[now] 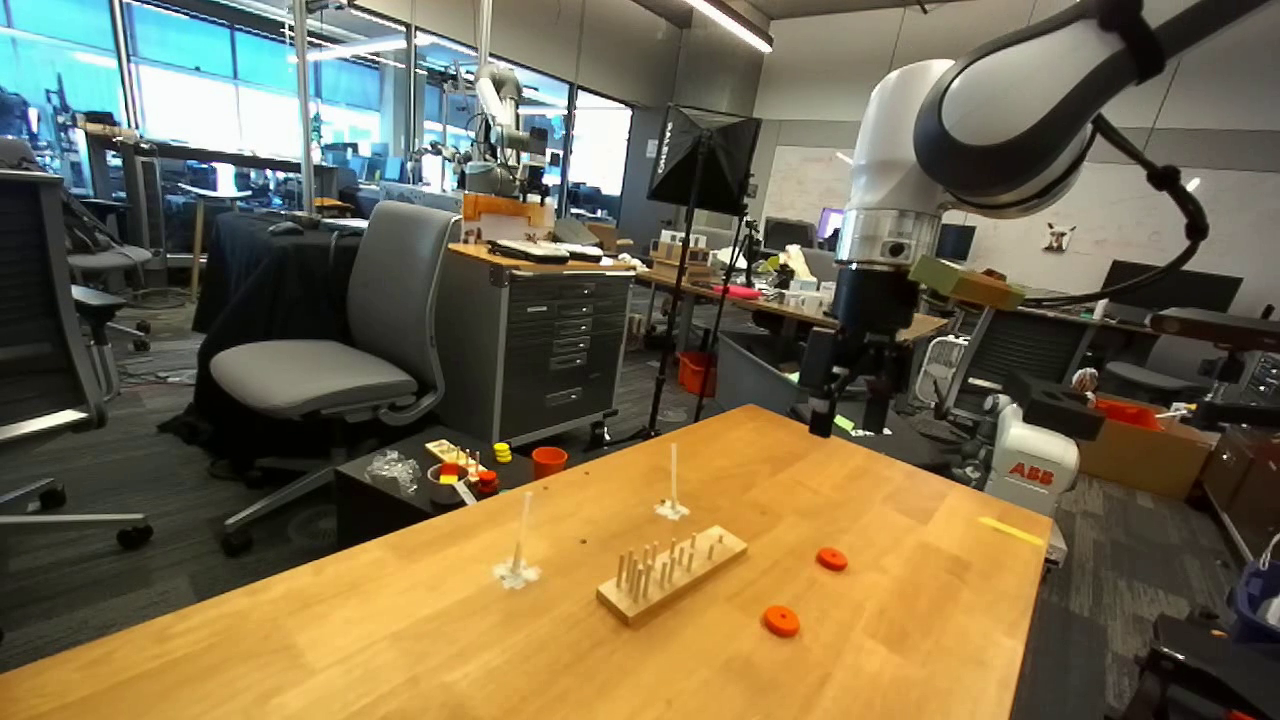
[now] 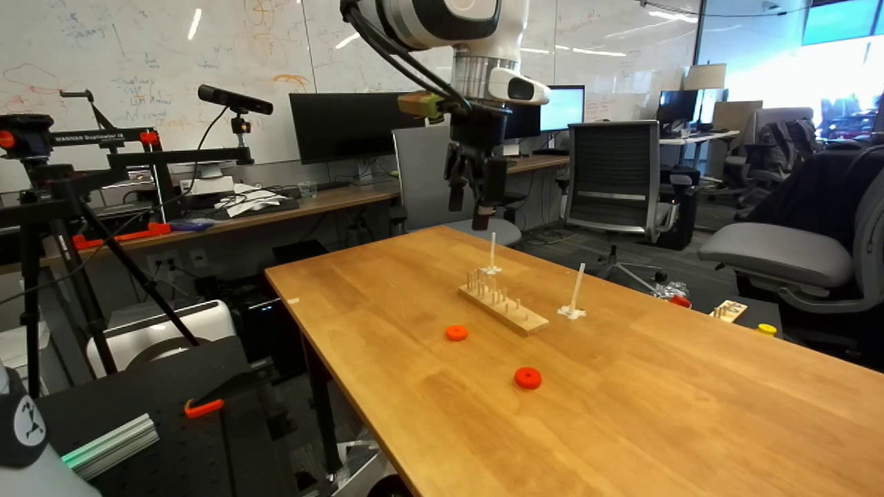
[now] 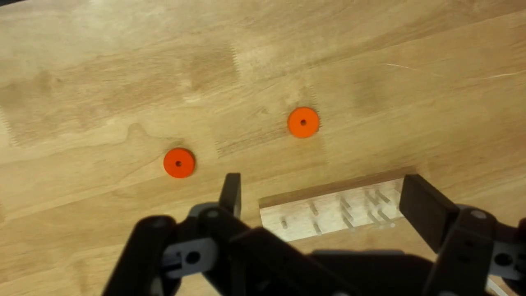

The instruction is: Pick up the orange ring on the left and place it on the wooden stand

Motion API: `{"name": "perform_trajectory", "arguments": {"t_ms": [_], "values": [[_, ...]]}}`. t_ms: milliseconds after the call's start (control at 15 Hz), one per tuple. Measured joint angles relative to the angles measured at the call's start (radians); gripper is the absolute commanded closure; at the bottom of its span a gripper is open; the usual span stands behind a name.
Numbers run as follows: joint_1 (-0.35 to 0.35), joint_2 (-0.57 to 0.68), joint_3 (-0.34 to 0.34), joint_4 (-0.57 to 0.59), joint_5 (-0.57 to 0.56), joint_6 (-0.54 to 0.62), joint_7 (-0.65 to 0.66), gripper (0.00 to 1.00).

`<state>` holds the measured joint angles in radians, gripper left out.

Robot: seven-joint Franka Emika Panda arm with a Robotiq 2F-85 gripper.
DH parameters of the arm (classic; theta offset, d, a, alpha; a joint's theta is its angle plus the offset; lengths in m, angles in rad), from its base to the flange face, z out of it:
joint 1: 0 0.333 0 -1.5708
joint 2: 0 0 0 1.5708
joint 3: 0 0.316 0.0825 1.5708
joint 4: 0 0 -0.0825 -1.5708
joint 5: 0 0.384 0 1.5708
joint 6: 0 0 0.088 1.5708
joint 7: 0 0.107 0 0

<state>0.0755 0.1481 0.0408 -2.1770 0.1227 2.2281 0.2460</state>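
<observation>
Two small orange rings lie flat on the wooden table, apart from each other. In the wrist view one ring (image 3: 179, 163) is at left and the other ring (image 3: 303, 122) is right of centre. The left one shows in both exterior views (image 1: 832, 559) (image 2: 527, 377). So does the other (image 1: 781, 621) (image 2: 456, 333). The wooden stand (image 1: 690, 580), a low block with short pegs, lies beside them, also in view (image 2: 514, 317) (image 3: 298, 218). My gripper (image 3: 321, 185) is open and empty, high above the table, in both exterior views (image 1: 848, 412) (image 2: 469, 210). One finger hides the stand's right end in the wrist view.
Two thin pale upright posts (image 1: 520, 545) (image 1: 674, 475) rise from white patches behind the stand. The wooden table (image 2: 621, 414) has a yellow strip (image 1: 1010, 530) near one edge. A low dark box (image 1: 385, 510) beside the table holds another pegged block and small items.
</observation>
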Motion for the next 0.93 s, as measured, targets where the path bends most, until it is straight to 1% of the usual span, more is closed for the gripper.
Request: {"name": "perform_trajectory", "arguments": {"t_ms": [533,933], "values": [[0.001,0.115,-0.001,0.048,-0.004,0.021,0.029,0.00],[0.019,0.232,-0.006,0.099,-0.073,0.039,0.105,0.00]]}}
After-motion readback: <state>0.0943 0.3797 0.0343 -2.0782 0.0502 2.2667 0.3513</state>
